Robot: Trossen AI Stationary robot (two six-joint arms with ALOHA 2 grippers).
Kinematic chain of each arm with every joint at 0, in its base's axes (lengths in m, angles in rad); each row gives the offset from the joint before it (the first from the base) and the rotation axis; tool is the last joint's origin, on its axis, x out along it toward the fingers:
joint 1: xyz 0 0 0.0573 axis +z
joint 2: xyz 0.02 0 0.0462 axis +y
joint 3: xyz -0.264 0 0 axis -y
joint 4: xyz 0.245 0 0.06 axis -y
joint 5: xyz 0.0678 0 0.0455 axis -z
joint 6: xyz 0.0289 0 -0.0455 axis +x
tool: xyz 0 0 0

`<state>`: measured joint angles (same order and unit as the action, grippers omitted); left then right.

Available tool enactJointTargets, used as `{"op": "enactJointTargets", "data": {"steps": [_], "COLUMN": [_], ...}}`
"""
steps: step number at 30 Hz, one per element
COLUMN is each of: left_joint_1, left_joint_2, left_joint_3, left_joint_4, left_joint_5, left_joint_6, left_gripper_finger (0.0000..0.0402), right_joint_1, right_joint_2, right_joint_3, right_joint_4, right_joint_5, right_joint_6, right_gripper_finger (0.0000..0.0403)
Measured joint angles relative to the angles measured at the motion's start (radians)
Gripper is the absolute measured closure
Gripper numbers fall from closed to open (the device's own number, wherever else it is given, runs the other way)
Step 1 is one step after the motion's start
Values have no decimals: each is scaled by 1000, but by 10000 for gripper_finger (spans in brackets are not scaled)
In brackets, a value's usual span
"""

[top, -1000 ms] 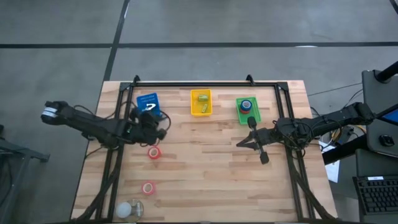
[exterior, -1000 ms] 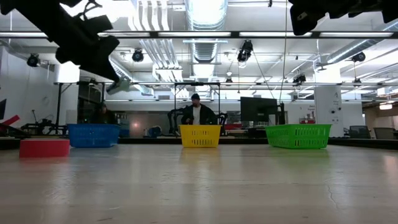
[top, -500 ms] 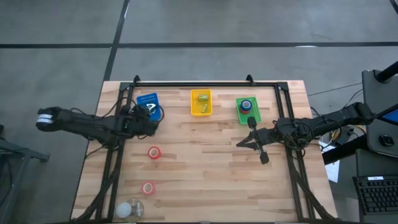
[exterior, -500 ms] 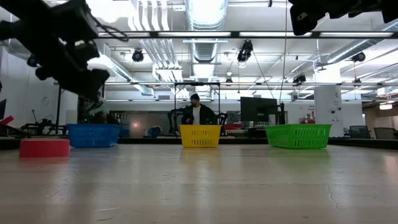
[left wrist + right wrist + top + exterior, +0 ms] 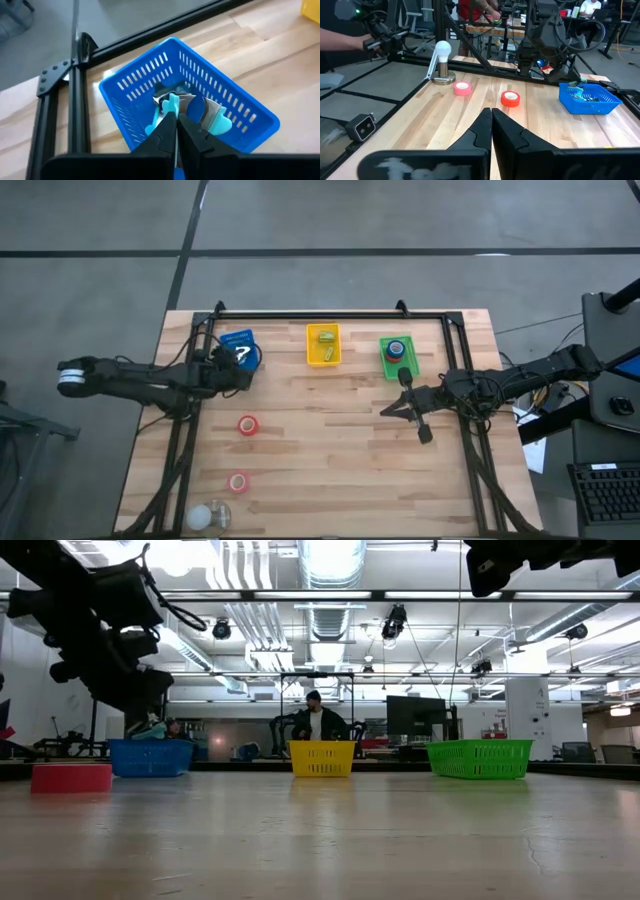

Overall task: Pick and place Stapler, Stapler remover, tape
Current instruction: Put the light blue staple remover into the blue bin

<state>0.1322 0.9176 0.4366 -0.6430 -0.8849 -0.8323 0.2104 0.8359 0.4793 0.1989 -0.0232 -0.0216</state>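
My left gripper (image 5: pixel 238 360) hangs over the blue basket (image 5: pixel 237 340) at the table's far left, shut on a light-blue staple remover (image 5: pixel 172 104) with metal jaws. In the low view the gripper (image 5: pixel 150 718) stands just above the basket's rim (image 5: pixel 150 757). My right gripper (image 5: pixel 385 412) is shut and empty, hovering over the table's right half. A red tape roll (image 5: pixel 247 425) and a pink tape roll (image 5: pixel 238 481) lie flat on the table. The yellow basket (image 5: pixel 323 345) holds two small green things; the green basket (image 5: pixel 397 355) holds tape rolls. My left gripper pinches the staple remover between its two fingers by one light-blue handle (image 5: pixel 170 107), coming from above and slanting toward the far edge. The remover is lifted clear inside the basket's opening, its metal jaws (image 5: pixel 186 99) pointing away from the fingers.
A black frame rail (image 5: pixel 310 313) runs along the far edge behind the three baskets. A bulb on a round stand (image 5: pixel 207 516) sits at the near left corner. A person (image 5: pixel 316 720) stands in the room beyond the yellow basket. Bare wood lies in the table's middle.
My left gripper has moved toward the far left and come down over the blue basket, still shut on the staple remover. The right arm has kept still.
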Motion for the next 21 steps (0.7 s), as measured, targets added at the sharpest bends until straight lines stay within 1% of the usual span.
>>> {"op": "enactJointTargets", "data": {"steps": [3,8,12,15,17,21], "left_joint_1": [2,12,20,25,27,32], "left_joint_2": [9,10,10,10,10,10], "left_joint_3": [0,0,-5,-23,-35,-50], "left_joint_4": [10,48,50,88,119,130], "left_joint_5": [-21,60,53,35,43,57], "left_joint_6": [0,53,52,44,47,46], "left_gripper_finger": [389,388,389,385,380,370], "right_joint_1": [0,0,0,0,0,0], "right_joint_2": [0,0,0,0,0,0], "right_joint_3": [-1,-2,-2,-5,-6,-6], "right_joint_4": [1,1,6,21,21,21], "right_joint_5": [0,0,0,0,0,0], "right_joint_6": [1,3,0,2,3,0], "right_gripper_finger": [394,394,394,394,394,394]}}
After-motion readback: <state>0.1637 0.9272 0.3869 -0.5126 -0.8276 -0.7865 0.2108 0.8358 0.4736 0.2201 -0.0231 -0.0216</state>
